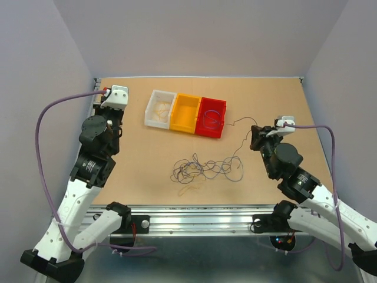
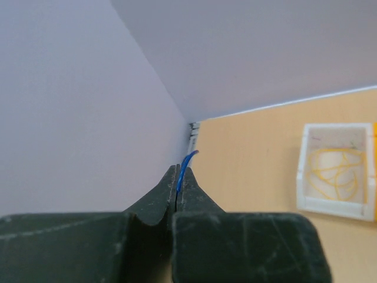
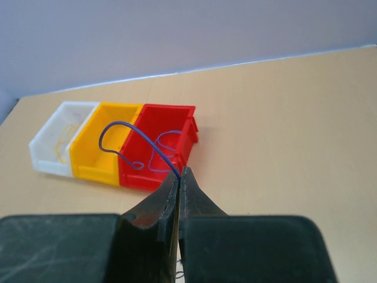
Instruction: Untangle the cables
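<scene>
The cables (image 1: 203, 168) lie as a loose tangle of thin dark, blue and purple strands in the middle of the table, with a pale yellow strand (image 1: 191, 187) at its near edge. One strand rises from the tangle to my right gripper (image 1: 254, 133). In the right wrist view that gripper (image 3: 181, 172) is shut on a purple wire (image 3: 154, 148), which arches out to the left and ends in a curl. My left gripper (image 1: 108, 94) is at the far left near the back corner. Its jaws (image 2: 178, 168) are shut on a short blue wire end (image 2: 187, 160).
Three small bins stand in a row at the back: a white bin (image 1: 151, 112) with yellow wire in it, a yellow bin (image 1: 177, 118), and a red bin (image 1: 219, 121) holding a blue loop. Lilac walls close off the table on three sides.
</scene>
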`<state>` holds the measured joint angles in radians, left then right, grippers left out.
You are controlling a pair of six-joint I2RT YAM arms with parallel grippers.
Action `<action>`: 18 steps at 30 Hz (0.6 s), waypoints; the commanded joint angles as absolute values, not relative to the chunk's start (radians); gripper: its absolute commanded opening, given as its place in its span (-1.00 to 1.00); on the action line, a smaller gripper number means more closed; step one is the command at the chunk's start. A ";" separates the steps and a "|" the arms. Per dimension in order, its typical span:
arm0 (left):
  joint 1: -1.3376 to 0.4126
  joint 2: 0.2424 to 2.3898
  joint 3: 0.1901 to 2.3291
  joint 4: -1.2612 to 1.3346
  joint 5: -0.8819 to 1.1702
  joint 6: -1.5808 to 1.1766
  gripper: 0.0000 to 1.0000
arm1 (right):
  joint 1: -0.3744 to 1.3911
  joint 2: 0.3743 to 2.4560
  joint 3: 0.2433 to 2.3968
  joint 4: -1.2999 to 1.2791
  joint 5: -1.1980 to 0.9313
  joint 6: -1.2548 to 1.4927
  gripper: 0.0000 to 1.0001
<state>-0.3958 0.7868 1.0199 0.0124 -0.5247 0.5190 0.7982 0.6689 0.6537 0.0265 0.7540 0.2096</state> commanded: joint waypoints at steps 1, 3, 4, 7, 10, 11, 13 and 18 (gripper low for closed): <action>-0.390 0.761 1.091 0.002 -0.292 0.457 -1.00 | 0.799 0.718 0.738 0.031 0.389 0.144 -0.99; -0.388 0.801 1.123 -0.034 -0.246 0.442 -1.00 | 0.799 0.765 0.758 0.028 0.269 0.130 -0.99; -0.390 0.813 1.129 -0.032 -0.217 0.437 -1.00 | 0.798 0.809 0.776 0.028 0.256 0.129 -0.99; -0.390 0.873 1.140 -0.005 -0.196 0.440 -1.00 | 0.799 0.882 0.805 0.028 0.281 0.129 -0.99; -0.390 0.933 1.180 0.029 -0.132 0.437 -1.00 | 0.799 0.946 0.815 0.028 0.257 0.098 -0.99; -0.390 0.945 1.202 0.037 -0.103 0.433 -1.00 | 0.799 0.965 0.819 0.025 0.214 0.069 -0.99; -0.390 0.980 1.222 0.051 -0.007 0.422 -1.00 | 0.798 0.994 0.825 0.011 0.096 0.028 -0.97; -0.390 1.113 1.331 0.089 0.116 0.367 -1.00 | 0.799 1.064 0.850 0.003 -0.261 -0.086 -0.97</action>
<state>-0.3908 1.0618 1.2190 -0.0124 -0.0124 0.4191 0.7982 1.0542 0.7696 -0.0078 0.0051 0.0154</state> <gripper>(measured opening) 0.037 0.027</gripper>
